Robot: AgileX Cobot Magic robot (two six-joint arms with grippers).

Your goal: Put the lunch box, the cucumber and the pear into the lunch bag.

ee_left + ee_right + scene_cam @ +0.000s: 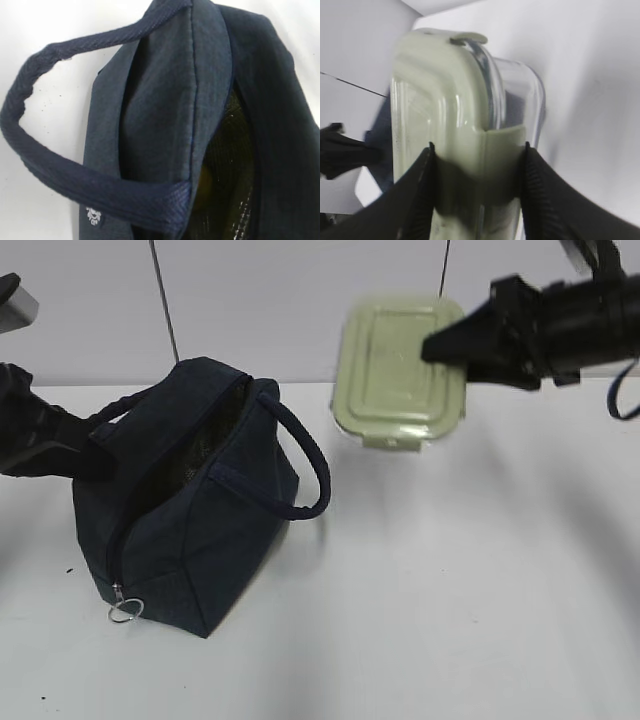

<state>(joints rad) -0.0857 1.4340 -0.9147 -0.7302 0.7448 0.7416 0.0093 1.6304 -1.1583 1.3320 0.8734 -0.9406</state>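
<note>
The navy lunch bag [190, 530] stands on the white table with its top open. My left gripper [95, 455] is at the bag's left rim and pinches the fabric there; its fingers are hidden in the left wrist view, which shows the bag [165, 100] and its dark opening. A dim green and yellowish shape [212, 170] lies inside; I cannot tell cucumber from pear. My right gripper [440, 345] is shut on the lunch box [400, 370] and holds it in the air, right of the bag, lid towards the exterior camera. Its fingers [415, 190] clamp the box [450, 100] across lid and glass.
One thick loop handle [310, 460] hangs over the bag's right side, another [30, 125] loops out on the left. The zipper's metal ring pull [125, 612] lies at the bag's front bottom corner. A grey wall stands behind the table [450, 620].
</note>
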